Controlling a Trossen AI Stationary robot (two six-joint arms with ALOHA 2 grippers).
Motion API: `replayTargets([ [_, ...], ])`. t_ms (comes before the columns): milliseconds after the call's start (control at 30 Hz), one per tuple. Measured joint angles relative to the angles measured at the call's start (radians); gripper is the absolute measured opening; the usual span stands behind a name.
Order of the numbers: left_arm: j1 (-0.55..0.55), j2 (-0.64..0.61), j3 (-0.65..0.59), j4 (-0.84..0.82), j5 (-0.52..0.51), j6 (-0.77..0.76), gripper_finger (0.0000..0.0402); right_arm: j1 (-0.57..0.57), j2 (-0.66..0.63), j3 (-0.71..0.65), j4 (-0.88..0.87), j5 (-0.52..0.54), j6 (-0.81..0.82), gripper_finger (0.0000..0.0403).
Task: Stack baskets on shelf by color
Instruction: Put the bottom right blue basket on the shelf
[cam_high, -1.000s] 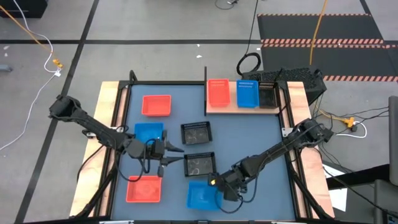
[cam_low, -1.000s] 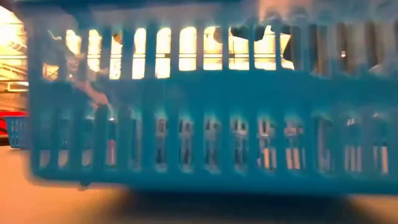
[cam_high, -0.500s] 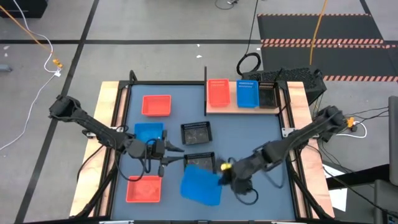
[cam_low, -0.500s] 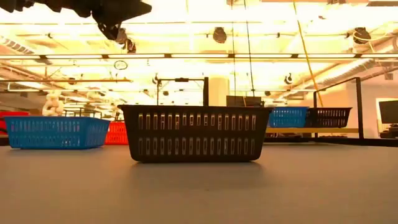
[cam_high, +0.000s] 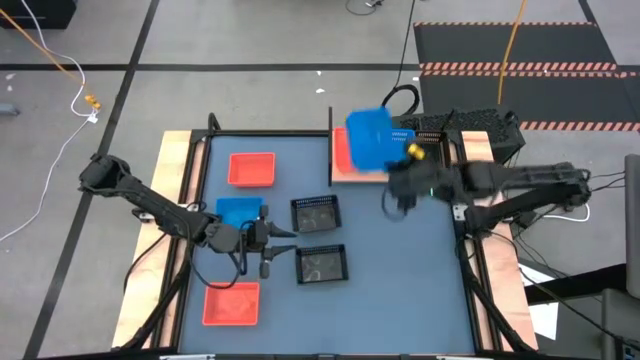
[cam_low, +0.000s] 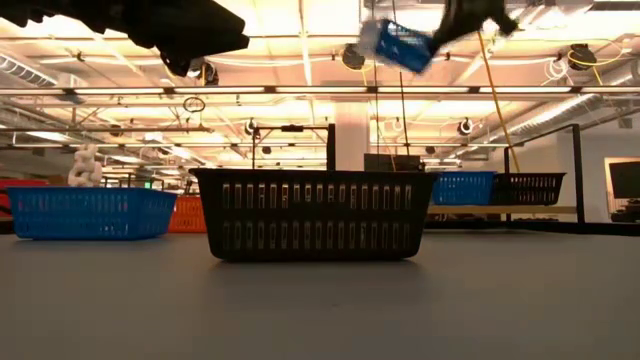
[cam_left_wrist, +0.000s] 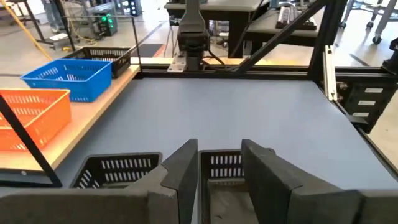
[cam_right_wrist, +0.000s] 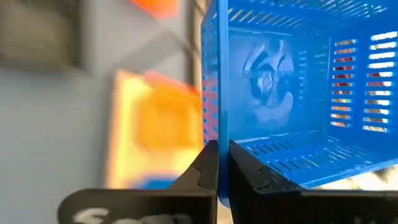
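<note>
My right gripper (cam_high: 393, 163) is shut on a bright blue basket (cam_high: 369, 137), held high over the wooden shelf (cam_high: 400, 172); the basket shows tilted in the low view (cam_low: 398, 45). On the shelf stand a red basket (cam_high: 341, 152), a blue basket (cam_high: 400, 152) and a black basket (cam_high: 431, 155). My left gripper (cam_high: 283, 247) is open and empty, between two black mesh baskets, one farther (cam_high: 315, 212) and one nearer (cam_high: 322, 264). Another blue basket (cam_high: 238, 212) and two red ones, far (cam_high: 251, 168) and near (cam_high: 231, 303), rest on the table. My right gripper pinches one side wall (cam_right_wrist: 214, 124) of the blue basket at its rim, one finger (cam_right_wrist: 245, 177) inside the basket and one outside. The basket is lifted clear, tilted, above the shelf.
The shelf's thin black post (cam_high: 331, 145) stands at its left end, close under the held basket. In the left wrist view the shelf (cam_left_wrist: 81, 140) runs along one side with its three baskets. Bare blue tabletop (cam_high: 400, 270) lies at the right and near side.
My right gripper has lifted the blue basket clear of the table near its front edge and carried it up and toward the far edge, to above the shelf. The basket has tilted along the way.
</note>
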Motion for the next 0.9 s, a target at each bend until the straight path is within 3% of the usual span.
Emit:
replayTargets([
  [100,0.000,0.000,0.000,-0.003,0.000,-0.004,0.0127,-0.132,-0.033,-0.058,-0.026,0.048,-0.043,0.0003],
  [267,0.000,0.000,0.000,-0.003,0.000,-0.004,0.0127,-0.318,-0.040,-0.180,-0.052,0.031,-0.081,0.0003],
  [367,0.000,0.000,0.000,-0.002,0.000,-0.004,0.0127,-0.384,-0.042,-0.253,-0.038,-0.030,-0.146,0.0004],
  [533,0.000,0.000,0.000,0.013,0.000,0.000,0.0127,-0.443,-0.041,-0.318,-0.015,-0.134,-0.151,0.0004],
  [900,0.000,0.000,0.000,0.020,0.000,-0.023,0.0127,-0.487,-0.039,-0.321,-0.012,-0.341,-0.070,0.0004],
])
